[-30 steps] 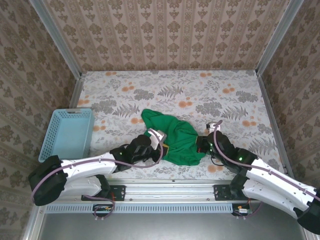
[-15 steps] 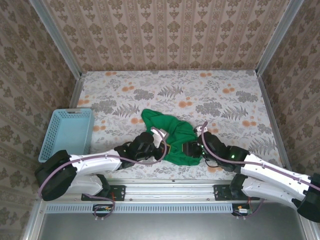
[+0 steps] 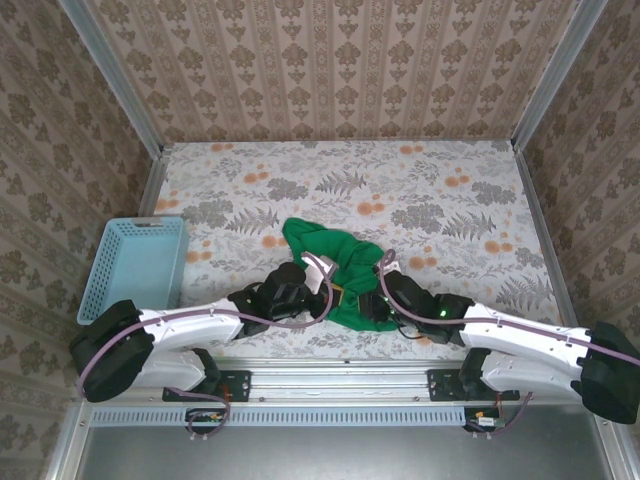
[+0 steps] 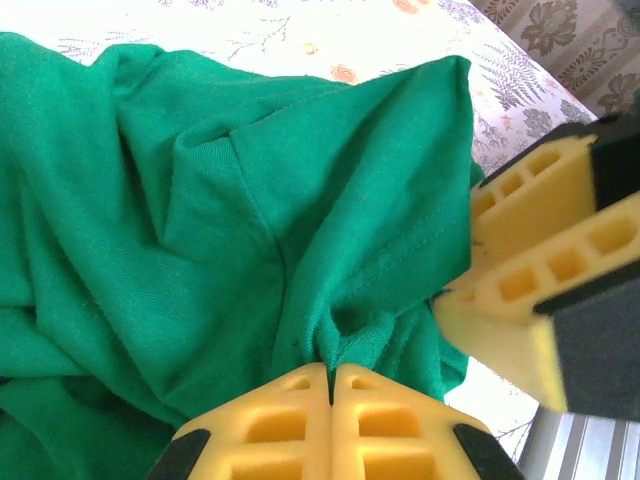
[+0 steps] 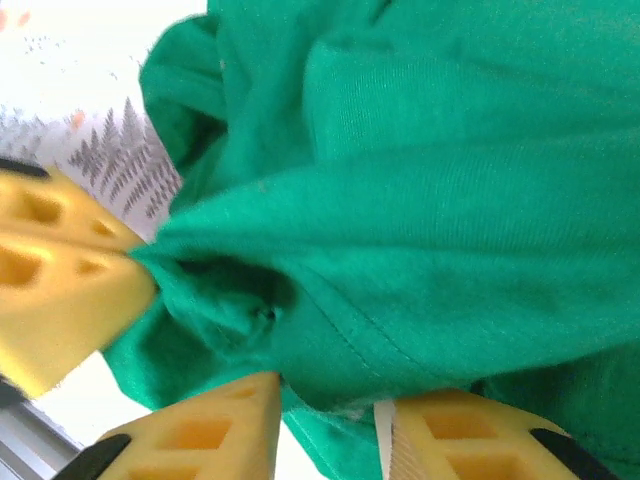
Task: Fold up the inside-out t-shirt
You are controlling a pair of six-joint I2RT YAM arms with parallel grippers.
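The green t-shirt (image 3: 350,272) lies bunched on the flowered tabletop (image 3: 450,190), near its front edge and between the two arms. The left hand (image 4: 330,375) is clamped tight on a pinch of the shirt's cloth. The right hand (image 5: 330,405) stands narrowly parted, with a fold of the shirt's hem between its fingers.

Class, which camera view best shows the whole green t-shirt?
Top external: the crumpled t-shirt shows most of its outline on the table. Left wrist and right wrist views give close-ups of folds and seams.
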